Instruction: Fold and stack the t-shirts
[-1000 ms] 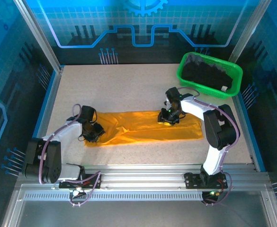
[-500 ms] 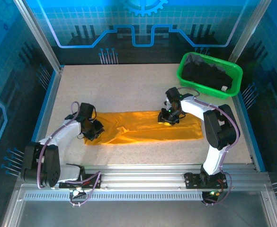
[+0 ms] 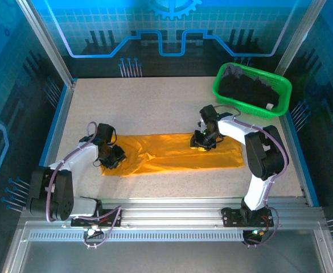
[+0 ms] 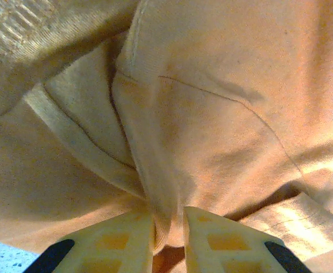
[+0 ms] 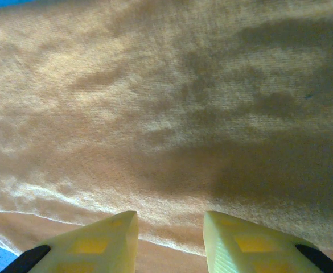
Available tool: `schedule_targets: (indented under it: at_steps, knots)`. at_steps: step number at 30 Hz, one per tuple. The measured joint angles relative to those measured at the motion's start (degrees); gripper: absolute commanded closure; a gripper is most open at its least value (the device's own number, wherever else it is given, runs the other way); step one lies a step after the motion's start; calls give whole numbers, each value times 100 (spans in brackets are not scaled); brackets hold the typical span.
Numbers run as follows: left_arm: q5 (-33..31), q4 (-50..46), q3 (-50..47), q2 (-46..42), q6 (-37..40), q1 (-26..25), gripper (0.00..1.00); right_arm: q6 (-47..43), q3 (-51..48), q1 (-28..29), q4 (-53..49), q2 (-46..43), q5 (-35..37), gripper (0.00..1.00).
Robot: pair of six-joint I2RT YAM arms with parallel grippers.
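Shirt: orange t-shirt (image 3: 172, 153) lies as a long folded strip across the table (image 3: 155, 108).
Left gripper (image 4: 169, 219): nearly closed, pinching a fold at the strip's left end.
Right gripper (image 3: 203, 140): fingers partly apart over the strip, right of its centre; grip unclear.
Far right: black t-shirts (image 3: 246, 88) in green basket (image 3: 247, 109).

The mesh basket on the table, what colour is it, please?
The basket is bright green, best seen in top external view.

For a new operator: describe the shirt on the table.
On the speckled table, look across the near middle: the orange-yellow t-shirt lies as a long left-to-right strip. It alone is bright; the other shirts are black, in the green basket.
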Motion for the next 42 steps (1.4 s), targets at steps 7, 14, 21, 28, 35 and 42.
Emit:
schedule_targets:
  at_steps: [7, 14, 21, 28, 35, 42]
  knots:
    - [0, -98, 35, -162, -4, -7, 77, 0, -105, -4, -2, 0, 0, 63]
    - [4, -129, 120, -229, -9, -68, 77, 2, -105, -4, 0, 0, 0, 63]
    - [87, -122, 120, -229, -22, -114, 91, 2, -105, -4, 2, -2, 0, 64]
    - [90, -186, 120, -210, 44, -114, 84, 2, -131, -4, 2, 0, 0, 64]
    - [-245, -492, 122, -295, 289, 0, 45, 0, -136, -4, 4, 0, -24, 64]
    - [-212, 229, -4, -122, 457, 131, 49, -26, -133, -4, 2, 0, -66, 63]
